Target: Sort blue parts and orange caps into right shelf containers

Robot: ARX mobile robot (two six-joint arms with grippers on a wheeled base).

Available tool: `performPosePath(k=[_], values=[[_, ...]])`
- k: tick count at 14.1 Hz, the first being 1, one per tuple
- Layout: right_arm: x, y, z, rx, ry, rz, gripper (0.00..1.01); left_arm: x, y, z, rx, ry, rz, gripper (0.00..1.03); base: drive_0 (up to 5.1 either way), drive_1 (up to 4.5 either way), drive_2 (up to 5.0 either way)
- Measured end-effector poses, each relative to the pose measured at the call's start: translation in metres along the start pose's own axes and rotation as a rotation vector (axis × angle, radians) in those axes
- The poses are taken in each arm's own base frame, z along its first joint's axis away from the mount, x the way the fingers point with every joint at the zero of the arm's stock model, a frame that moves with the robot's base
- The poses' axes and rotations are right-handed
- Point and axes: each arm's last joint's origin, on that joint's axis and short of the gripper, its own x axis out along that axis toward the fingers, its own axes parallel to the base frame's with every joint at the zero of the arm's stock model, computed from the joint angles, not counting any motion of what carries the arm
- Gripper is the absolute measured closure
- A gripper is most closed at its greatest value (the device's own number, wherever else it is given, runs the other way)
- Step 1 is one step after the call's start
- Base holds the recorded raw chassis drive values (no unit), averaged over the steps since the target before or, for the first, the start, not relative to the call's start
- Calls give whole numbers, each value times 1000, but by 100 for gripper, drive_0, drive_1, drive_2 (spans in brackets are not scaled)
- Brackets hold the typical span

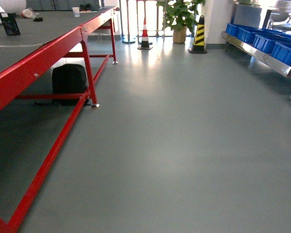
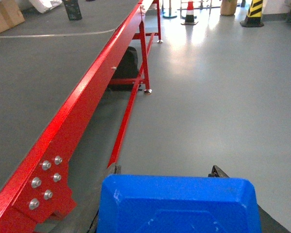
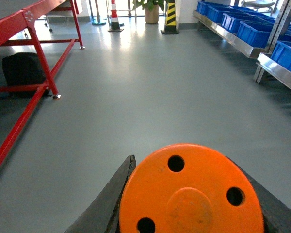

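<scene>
Head view, and it's mostly bare grey floor (image 1: 184, 145), with the red worktop (image 1: 39, 63) running up the left side and the blue crates (image 1: 274, 43) on a metal shelf (image 1: 262, 56) at the upper right, well apart from where we stand. Neither hand shows in this view. Down on the left wrist camera, the blue part (image 2: 177, 204) fills the bottom of the frame, the left hand (image 2: 165, 194) clamped on it, dark fingers (image 2: 217, 171) just peeking out at its edges. Over on the right wrist camera, the orange cap (image 3: 191, 194) sits flat-top towards us, its holes plain to see, the right hand (image 3: 191, 204) closed around it with black fingers (image 3: 114, 194) hugging either side. So both pieces look to be carried, and the drop-off lies across open floor. Now the risks, as I judge them: a jolt or hard turn of the base could shake a piece loose, and the round cap, once down, might roll away over that smooth floor. Swing too wide on the left and the red frame leg (image 1: 89, 73) or the black bag (image 1: 69, 78) under the worktop could catch. At the shelf, stopping short would mean a release over the rim or the metal edge instead of inside, and mixing up crates would spoil the sort.
</scene>
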Motion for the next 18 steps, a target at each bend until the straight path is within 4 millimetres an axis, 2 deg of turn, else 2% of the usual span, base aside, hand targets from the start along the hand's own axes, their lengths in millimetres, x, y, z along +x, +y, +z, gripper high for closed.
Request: performPosePath(k=[18], values=[[0,0,0,-1,3,-1,58,0,0,0,0,0,1,59,-2,431,-436]])
